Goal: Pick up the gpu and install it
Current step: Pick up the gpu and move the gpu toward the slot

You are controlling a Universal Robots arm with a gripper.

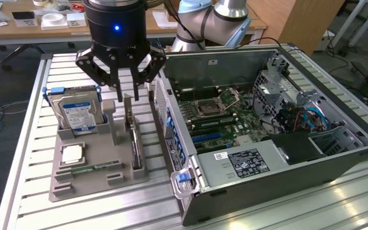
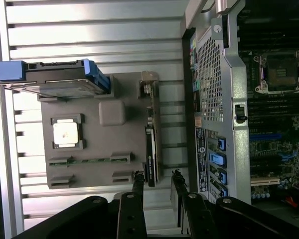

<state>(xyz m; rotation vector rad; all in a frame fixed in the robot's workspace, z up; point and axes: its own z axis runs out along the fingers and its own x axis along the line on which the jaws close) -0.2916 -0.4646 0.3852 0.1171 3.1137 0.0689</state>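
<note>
The gpu [image 1: 134,141] stands on edge in a slot of the grey holder [image 1: 91,182], a thin dark card with a metal bracket at its far end. In the wrist view the gpu [image 2: 150,149] shows edge-on as a narrow dark strip. My gripper [image 1: 128,97] hangs just above the card's bracket end, fingers pointing down. The gripper [image 2: 157,179] is open, its two fingers [image 2: 138,180] standing apart wider than the card, with nothing gripped. The open computer case [image 1: 267,120] lies to the exterior view's right, its motherboard [image 1: 222,120] exposed.
In the same holder stand a silver hard drive with a blue label [image 1: 75,112], a square processor [image 1: 72,153] and a narrow green memory stick [image 1: 97,167]. The case's side wall [image 1: 171,129] rises close beside the gpu. All rests on a slatted aluminium table [image 1: 56,211].
</note>
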